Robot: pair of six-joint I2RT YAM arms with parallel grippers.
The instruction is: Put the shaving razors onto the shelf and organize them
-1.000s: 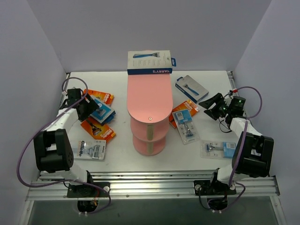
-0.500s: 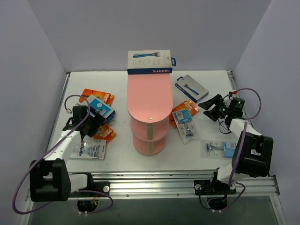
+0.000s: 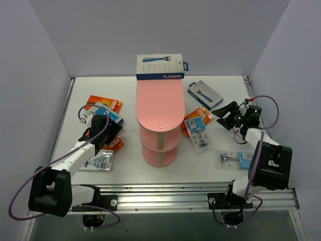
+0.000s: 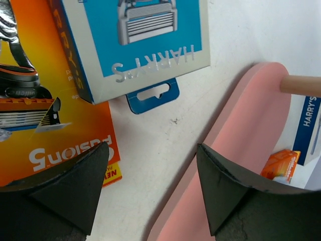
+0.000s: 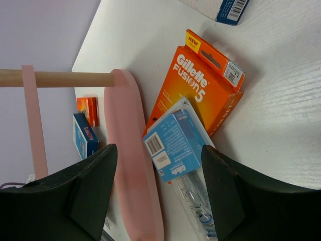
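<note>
Several shaving razors lay loose on the tabletop, and only one white-and-blue Harry's box had been set on the shelf, at the far end of its top tier. The step in hand was judged to be a pick by the left gripper, which was held low with its jaws apart and nothing between them. Just ahead of it lay a blue cartridge box, partly over an orange Fusion5 pack; the shelf stood off to its right. A clean grasp would be helped if the jaws were centred on one pack's edge, not on both. The left arm was stretched forward, wrist tipped down. The right gripper was likewise open and empty, with an orange Gillette box ahead of it.
</note>
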